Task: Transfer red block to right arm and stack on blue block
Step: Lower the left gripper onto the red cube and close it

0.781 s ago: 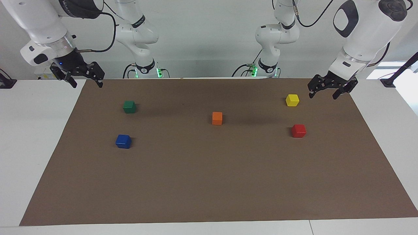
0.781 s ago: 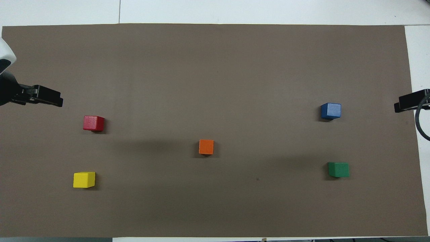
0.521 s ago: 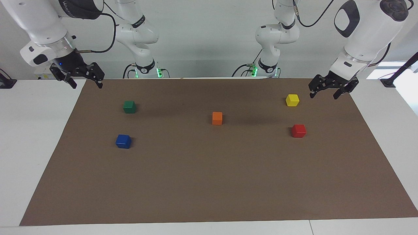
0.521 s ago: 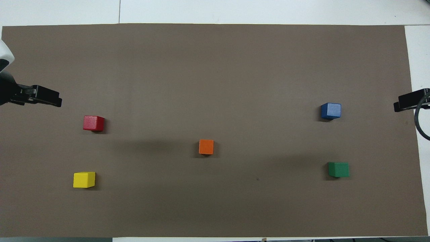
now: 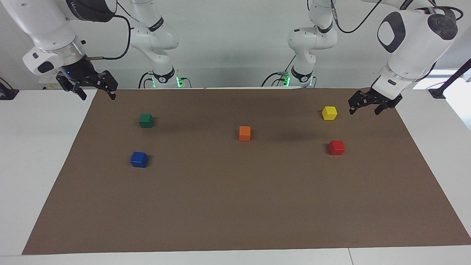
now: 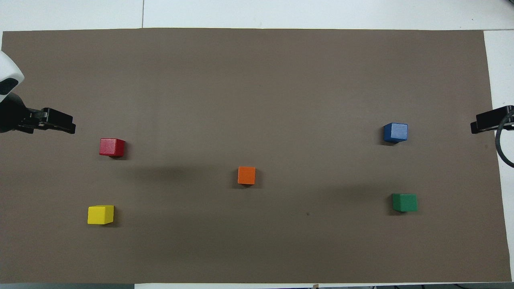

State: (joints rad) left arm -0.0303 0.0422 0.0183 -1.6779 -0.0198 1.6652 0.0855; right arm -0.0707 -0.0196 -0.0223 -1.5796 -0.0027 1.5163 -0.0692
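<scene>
a: where's the red block [image 5: 336, 147] right now?

b: sitting on the brown mat [image 5: 235, 206] on the worktop [image 5: 33, 154], toward the left arm's end, farther from the robots than the yellow block [image 5: 329, 112]. nothing is touching it

a: and the left hand [image 5: 364, 105]?

b: up in the air over the mat's edge at its own end, beside the red block and apart from it. its fingers are spread, released, gripping nothing

a: the blue block [image 5: 138, 159]?

b: toward the right arm's end of the mat, farther from the robots than the green block [image 5: 145, 120]. its top is bare

a: what about the right hand [image 5: 90, 88]?

b: the right arm waits with its hand raised over the mat's edge at its own end, fingers spread and empty. in the overhead view only its dark tip [image 6: 492, 121] shows at the frame's edge

a: anything in the middle?

b: an orange block [image 5: 244, 133] alone near the centre of the mat, well apart from the red and blue ones
</scene>
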